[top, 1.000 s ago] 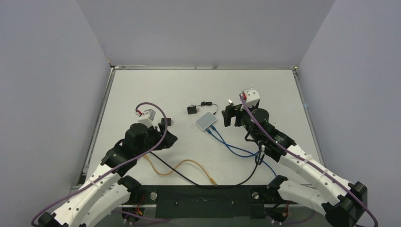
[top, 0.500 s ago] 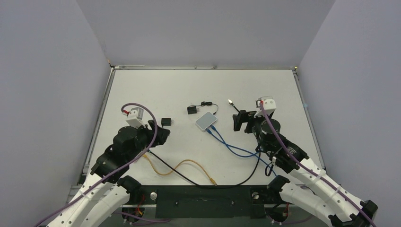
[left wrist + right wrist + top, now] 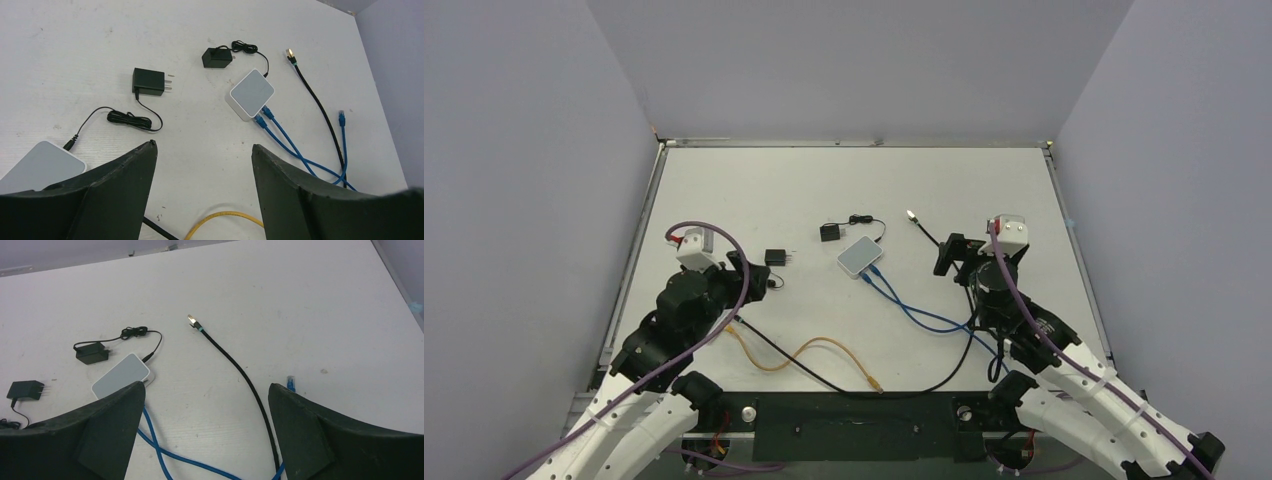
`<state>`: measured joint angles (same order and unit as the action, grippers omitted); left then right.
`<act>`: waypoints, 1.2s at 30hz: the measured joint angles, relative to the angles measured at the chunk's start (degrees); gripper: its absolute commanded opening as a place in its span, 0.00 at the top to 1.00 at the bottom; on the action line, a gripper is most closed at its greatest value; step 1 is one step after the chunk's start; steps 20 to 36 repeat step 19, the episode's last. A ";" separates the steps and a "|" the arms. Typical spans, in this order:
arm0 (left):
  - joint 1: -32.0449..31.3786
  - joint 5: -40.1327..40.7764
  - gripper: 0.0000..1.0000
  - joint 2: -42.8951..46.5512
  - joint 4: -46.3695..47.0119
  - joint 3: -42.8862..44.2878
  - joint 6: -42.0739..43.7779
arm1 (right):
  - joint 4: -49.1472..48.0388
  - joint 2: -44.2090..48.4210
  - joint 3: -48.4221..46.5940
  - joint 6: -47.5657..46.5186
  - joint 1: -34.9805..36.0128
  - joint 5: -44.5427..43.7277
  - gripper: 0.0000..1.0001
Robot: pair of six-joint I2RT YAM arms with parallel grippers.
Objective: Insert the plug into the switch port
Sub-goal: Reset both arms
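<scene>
The plug [image 3: 910, 214] is a metal-tipped connector on the end of a black cable [image 3: 240, 372]. It lies loose on the white bench [image 3: 754, 190], behind and to the right of the small white box [image 3: 861, 258], and it touches neither the box nor either claw. The box lies flat near the middle of the bench with its pale grey face up. Two blue cables [image 3: 285, 142] plug into the port side [image 3: 260, 117], the narrow edge that faces the arms. The views do not show whether a free socket sits beside them.

The left claw [image 3: 202, 147] hangs above the bench with its fingers partly open and nothing between them. The right claw [image 3: 206, 386] is wide open and empty, and sits to the right of the box with the black cable running below it.

A black charger [image 3: 216, 56] lies just behind the box, joined to it by a thin cord. A second charger with bare prongs [image 3: 148, 81] lies further left. Its cord runs to a second white box [image 3: 40, 162] at the edge of the left wrist view. One loose blue connector [image 3: 342, 117] lies right of the black cable, and a yellow cable [image 3: 809, 347] curls near the front.
</scene>
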<state>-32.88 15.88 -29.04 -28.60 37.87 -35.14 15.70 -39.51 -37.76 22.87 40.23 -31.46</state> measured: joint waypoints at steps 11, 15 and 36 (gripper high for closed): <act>0.04 1.53 0.32 2.03 -2.34 -0.11 1.62 | 2.01 5.68 4.44 2.47 0.00 -10.80 0.08; 0.04 1.53 0.32 1.97 -4.26 -0.04 2.89 | 1.84 8.61 5.07 3.76 0.00 -15.13 0.08; 0.04 1.53 0.32 1.99 -5.44 0.26 3.65 | 1.99 8.79 5.05 4.55 0.00 -17.05 0.08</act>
